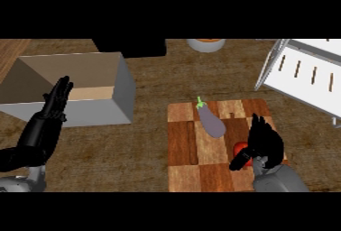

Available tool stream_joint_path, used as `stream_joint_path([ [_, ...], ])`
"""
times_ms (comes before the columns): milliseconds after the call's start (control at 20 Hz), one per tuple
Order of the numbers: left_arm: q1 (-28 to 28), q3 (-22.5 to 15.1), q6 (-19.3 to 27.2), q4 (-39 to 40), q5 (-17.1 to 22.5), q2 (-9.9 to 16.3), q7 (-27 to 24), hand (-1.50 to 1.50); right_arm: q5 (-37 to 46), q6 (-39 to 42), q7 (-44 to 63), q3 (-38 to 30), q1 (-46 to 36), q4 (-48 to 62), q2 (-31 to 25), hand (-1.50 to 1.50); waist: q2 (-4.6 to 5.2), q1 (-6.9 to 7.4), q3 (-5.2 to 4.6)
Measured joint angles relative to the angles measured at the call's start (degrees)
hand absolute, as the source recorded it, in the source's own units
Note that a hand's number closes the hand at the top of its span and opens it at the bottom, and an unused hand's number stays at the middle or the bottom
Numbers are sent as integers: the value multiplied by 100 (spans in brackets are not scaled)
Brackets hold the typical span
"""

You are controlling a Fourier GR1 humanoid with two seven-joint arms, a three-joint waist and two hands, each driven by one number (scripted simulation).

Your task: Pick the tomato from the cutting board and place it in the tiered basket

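Observation:
A red tomato [240,148] lies on the right part of the checkered wooden cutting board [193,153], mostly hidden under my right hand [264,140]. That hand curves over it, thumb down on its near left side and fingers arched above it. Whether the fingers touch the tomato I cannot tell. The white tiered basket [307,72] stands at the far right, beyond the board. My left hand [56,100] rests open at the left, fingers up, in front of the box.
A purple eggplant [212,121] with a green stem lies on the board just left of my right hand. An open cardboard-lined grey box [100,90] sits at the left. A white bowl [206,44] and a dark object [130,47] stand at the back.

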Motion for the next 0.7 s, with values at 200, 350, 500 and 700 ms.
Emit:
stream_joint_path([
  [200,-65,-20,7,43,-86,-66,-6,0,145,-11,-62,-56,179,5,147,-150,9,48,3],
  [350,-77,-24,2,47,-133,-111,-23,0,242,-10,-104,-111,315,-22,224,-150,6,83,-3],
  [500,-106,-8,-36,72,-138,-146,-22,0,338,-53,-191,-173,462,-79,305,150,-1,101,-11],
  [700,-174,-23,-25,139,-225,-220,-22,0,567,-178,-387,-214,431,-203,381,150,0,127,-1],
])
